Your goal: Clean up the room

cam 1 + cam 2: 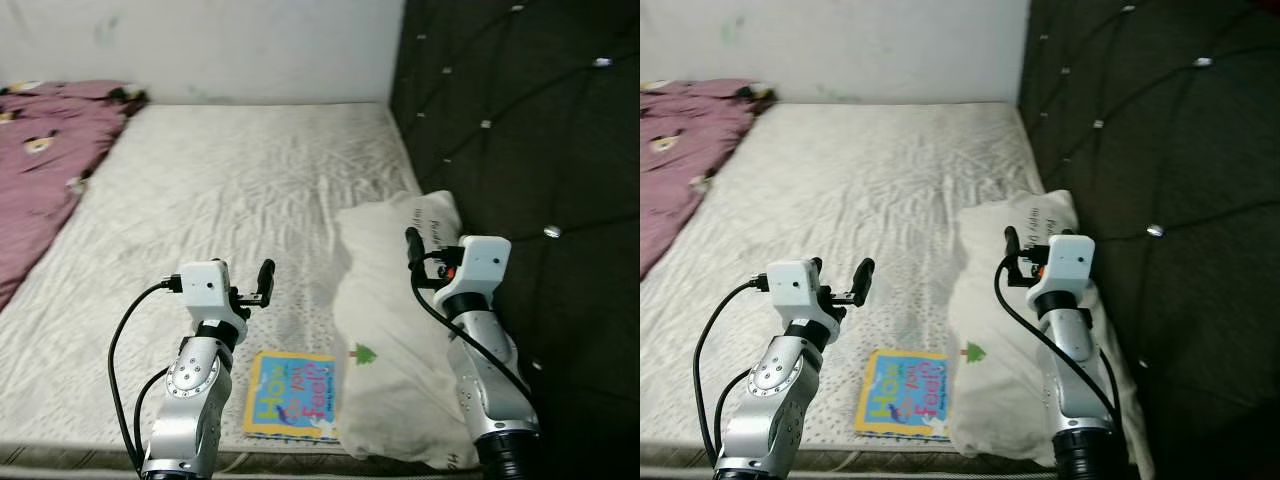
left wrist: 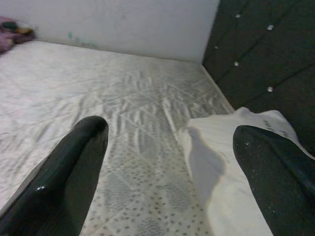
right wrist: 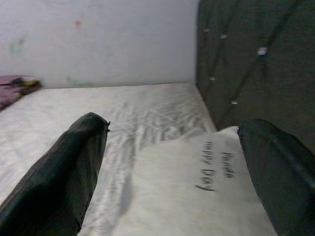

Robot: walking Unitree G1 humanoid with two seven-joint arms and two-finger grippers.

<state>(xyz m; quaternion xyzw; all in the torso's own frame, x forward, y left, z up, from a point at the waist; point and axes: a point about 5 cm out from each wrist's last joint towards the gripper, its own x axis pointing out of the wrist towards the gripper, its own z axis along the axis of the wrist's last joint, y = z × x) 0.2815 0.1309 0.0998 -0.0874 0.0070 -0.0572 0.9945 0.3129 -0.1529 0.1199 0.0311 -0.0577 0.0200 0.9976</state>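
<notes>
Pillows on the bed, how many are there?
1. The white pillow lies on the mattress beside the dark headboard, under the right gripper, next to a picture book. The purple blanket might hide more.

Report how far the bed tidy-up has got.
Done: nothing that shows. In hand: nothing; the left gripper and right gripper both hover open, the right over the pillow. Left: the book lies on the mattress by the pillow, and the purple blanket is rumpled at the far left.
</notes>
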